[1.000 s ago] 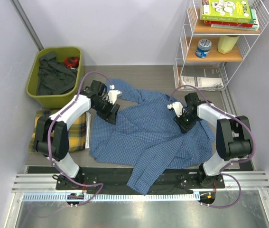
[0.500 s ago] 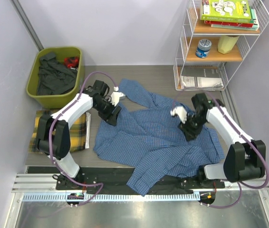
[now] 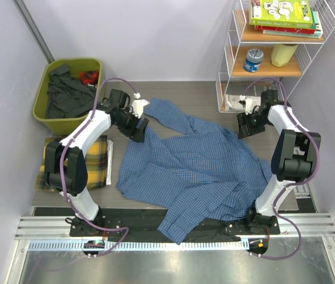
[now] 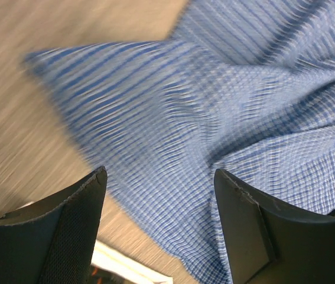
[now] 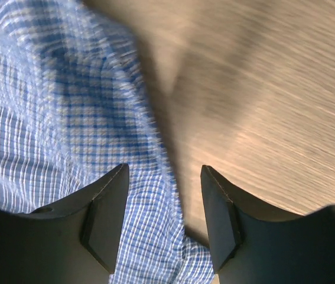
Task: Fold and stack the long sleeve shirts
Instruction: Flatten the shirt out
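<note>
The blue check shirt [image 3: 191,168] lies spread and rumpled across the middle of the table, one sleeve reaching to the far left [image 3: 164,113] and a flap hanging over the near edge. My left gripper [image 3: 138,126] is open just above the shirt's far-left part; in the left wrist view [image 4: 158,174] the blue cloth [image 4: 214,106] lies under the open jaws. My right gripper [image 3: 244,125] is open over the shirt's far-right edge; the right wrist view [image 5: 164,168] shows that edge [image 5: 90,100] and bare table. The yellow plaid shirt [image 3: 95,164] lies folded at the left.
A green bin [image 3: 96,68] with dark clothes stands at the far left. A white wire shelf [image 3: 229,56] with books, a can and papers stands at the far right, close to my right arm. A metal rail [image 3: 167,228] runs along the near edge.
My right gripper has swung from the shirt's middle to its far-right edge near the shelf. The shirt now lies wider and flatter on the right. My left gripper has moved slightly farther back.
</note>
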